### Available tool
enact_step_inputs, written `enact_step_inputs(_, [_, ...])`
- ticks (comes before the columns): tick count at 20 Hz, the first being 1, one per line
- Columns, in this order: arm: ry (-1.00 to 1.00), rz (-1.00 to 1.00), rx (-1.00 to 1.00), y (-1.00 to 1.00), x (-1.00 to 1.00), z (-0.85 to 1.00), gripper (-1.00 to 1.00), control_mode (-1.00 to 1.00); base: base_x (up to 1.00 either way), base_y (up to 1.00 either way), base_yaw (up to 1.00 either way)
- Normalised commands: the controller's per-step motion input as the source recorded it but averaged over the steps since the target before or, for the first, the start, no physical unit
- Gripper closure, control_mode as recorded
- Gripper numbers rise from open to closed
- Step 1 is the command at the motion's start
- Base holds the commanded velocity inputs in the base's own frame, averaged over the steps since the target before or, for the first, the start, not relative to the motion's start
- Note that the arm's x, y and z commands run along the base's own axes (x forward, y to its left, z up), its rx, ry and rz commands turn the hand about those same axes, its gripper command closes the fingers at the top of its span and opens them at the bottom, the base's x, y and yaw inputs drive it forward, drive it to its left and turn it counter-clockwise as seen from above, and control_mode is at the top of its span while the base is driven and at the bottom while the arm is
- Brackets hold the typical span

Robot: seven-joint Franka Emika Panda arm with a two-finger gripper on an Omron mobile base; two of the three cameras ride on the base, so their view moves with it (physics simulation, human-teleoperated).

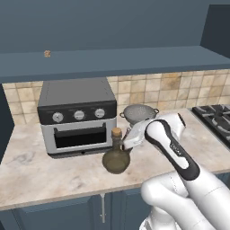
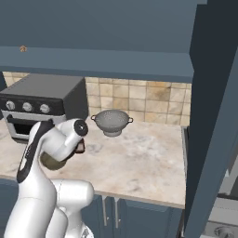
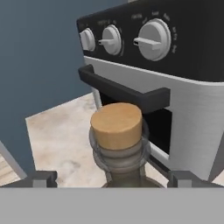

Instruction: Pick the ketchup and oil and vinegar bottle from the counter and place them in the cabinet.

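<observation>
- The olive-brown glass flask with a round belly and tan cork, the oil and vinegar bottle (image 1: 116, 157), stands on the beige marbled stone counter (image 1: 54, 175) just in front of the grey toaster oven (image 1: 77, 114).
- The two-finger gripper (image 3: 112, 178) has its tips spread apart, one on each side of the flask's neck, below the cork.
- Judged best: centre the neck between the tips, close gently below the cork rim, then lift straight up, clear of the oven handle.

Oil and vinegar bottle (image 1: 116, 157) upright on worktop (image 1: 40, 173), just in front of toaster oven (image 1: 77, 116). Arm's tool end touching its neck from 3 o'clock, fingers hidden. Colander (image 1: 139, 114) at 1 o'clock, stove (image 1: 215, 117) far right.
</observation>
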Motion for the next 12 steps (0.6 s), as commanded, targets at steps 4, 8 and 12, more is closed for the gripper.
enact_step_inputs(4, [-0.03, 0.1, 0.09, 0.0, 0.0, -0.27, -1.0, -1.0, 0.0, 0.0, 0.0])
enact_step_inputs(8, [0.0, 0.09, 0.08, 0.0, 0.0, -0.18, -1.0, -1.0, 0.0, 0.0, 0.0])
enact_step_inputs(12, [0.0, 0.1, 0.07, -0.02, 0.0, -0.18, -1.0, -1.0, 0.0, 0.0, 0.0])
